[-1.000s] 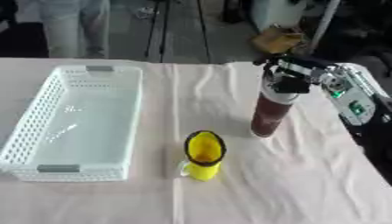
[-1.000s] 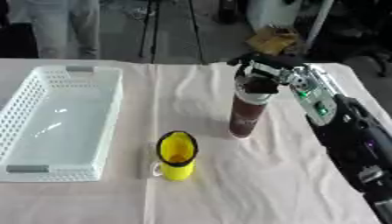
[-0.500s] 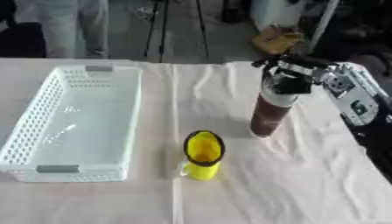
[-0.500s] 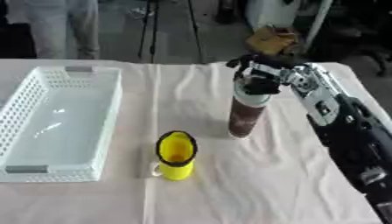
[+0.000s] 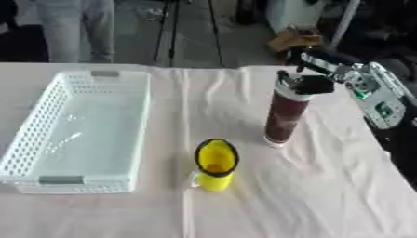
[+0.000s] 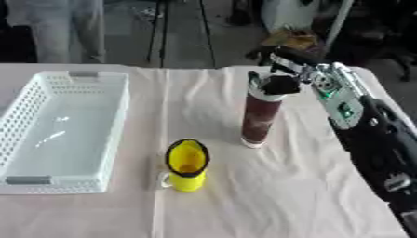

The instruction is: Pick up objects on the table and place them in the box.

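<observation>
Right hand [image 6: 281, 83] is open and rising at the top of the tall dark-red cylindrical canister [image 6: 259, 116], which is remaining upright on the cloth, unlifted, with the white plastic basket [image 5: 49, 135] waiting empty.

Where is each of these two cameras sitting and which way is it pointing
Left eye view: in the robot's head, looking down at the white cloth-covered table; the right hand shows at the top of the tall dark red can.
Right eye view: beside it, facing the same way; more of the black right arm shows.
Both share the white basket and the yellow mug.
</observation>
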Motion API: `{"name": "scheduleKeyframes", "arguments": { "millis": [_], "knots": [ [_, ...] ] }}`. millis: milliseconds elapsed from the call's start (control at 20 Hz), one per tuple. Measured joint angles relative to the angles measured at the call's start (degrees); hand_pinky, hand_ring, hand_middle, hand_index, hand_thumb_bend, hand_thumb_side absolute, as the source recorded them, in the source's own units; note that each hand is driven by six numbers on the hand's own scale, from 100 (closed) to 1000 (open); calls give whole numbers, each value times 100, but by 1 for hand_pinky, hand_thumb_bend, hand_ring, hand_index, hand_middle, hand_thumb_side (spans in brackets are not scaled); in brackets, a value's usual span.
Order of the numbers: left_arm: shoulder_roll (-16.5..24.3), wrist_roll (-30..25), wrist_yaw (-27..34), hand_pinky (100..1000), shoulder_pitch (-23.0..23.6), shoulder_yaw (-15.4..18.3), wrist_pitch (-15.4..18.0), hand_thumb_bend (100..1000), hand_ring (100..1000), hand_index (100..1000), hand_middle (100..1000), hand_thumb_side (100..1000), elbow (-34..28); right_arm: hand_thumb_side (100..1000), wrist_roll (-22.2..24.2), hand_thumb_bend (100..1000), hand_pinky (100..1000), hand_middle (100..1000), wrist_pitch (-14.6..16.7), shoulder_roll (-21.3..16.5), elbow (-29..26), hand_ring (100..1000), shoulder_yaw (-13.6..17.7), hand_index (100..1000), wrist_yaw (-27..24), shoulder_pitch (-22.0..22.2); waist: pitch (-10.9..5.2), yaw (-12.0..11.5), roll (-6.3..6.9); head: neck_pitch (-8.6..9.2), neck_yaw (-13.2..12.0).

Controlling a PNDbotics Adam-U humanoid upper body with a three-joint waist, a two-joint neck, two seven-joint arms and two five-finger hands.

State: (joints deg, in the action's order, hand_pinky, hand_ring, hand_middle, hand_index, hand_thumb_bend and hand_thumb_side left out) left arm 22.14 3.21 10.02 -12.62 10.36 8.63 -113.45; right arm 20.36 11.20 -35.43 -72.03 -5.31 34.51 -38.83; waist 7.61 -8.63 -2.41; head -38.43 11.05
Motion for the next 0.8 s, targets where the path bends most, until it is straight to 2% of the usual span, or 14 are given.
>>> {"name": "scheduleKeyframes", "arguments": {
  "millis": [550, 800],
  "knots": [
    [0, 0, 0, 549, 0, 0, 0, 439, 820, 808, 774, 932, 0, 575, -292, 100, 704, 877, -61, -21, 4, 837, 13, 962, 44, 0, 0, 1, -13, 0, 1],
    [0, 0, 0, 549, 0, 0, 0, 439, 820, 809, 774, 932, 0, 630, -210, 100, 704, 881, -26, -21, -8, 841, -11, 967, 33, 6, 0, 1, -12, 0, 2]
  ]
}}
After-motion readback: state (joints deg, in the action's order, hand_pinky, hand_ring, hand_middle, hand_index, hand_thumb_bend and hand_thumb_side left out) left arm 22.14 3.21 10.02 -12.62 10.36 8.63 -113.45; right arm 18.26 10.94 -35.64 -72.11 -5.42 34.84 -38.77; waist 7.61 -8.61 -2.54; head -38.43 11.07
